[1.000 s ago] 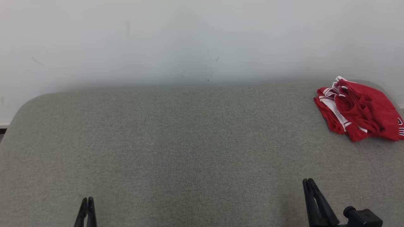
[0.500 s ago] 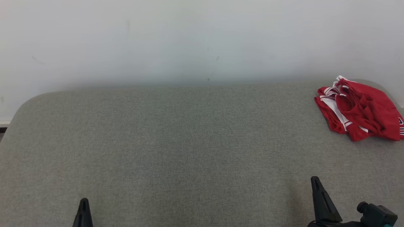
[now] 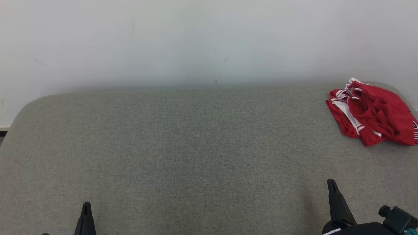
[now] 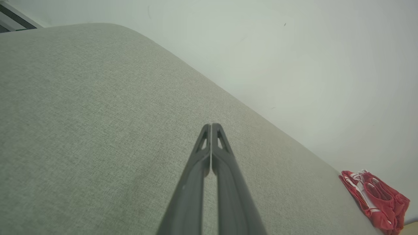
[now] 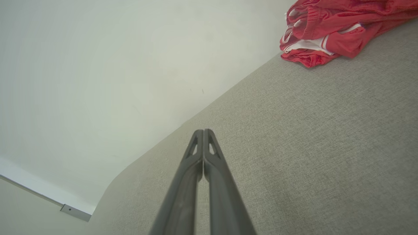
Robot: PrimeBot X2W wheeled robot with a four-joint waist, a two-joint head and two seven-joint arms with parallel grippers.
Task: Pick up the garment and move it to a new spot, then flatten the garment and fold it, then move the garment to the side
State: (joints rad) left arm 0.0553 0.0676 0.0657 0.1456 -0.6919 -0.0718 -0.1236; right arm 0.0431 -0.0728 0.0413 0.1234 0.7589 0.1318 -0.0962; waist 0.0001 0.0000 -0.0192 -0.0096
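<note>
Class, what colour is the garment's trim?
White, on the red garment; clearest in the right wrist view.

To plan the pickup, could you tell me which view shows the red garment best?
The head view: the garment lies almost whole, seen from above, white trim clear. The right wrist view shows the garment larger but cropped at the frame's top; the left wrist view shows it small, far off.

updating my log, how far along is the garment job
Done: seemingly nothing; the red garment lies bunched at the far right of the grey surface. In hand: nothing; left claw and right claw are shut, empty. Left: pick, move, flatten, fold, set aside.
</note>
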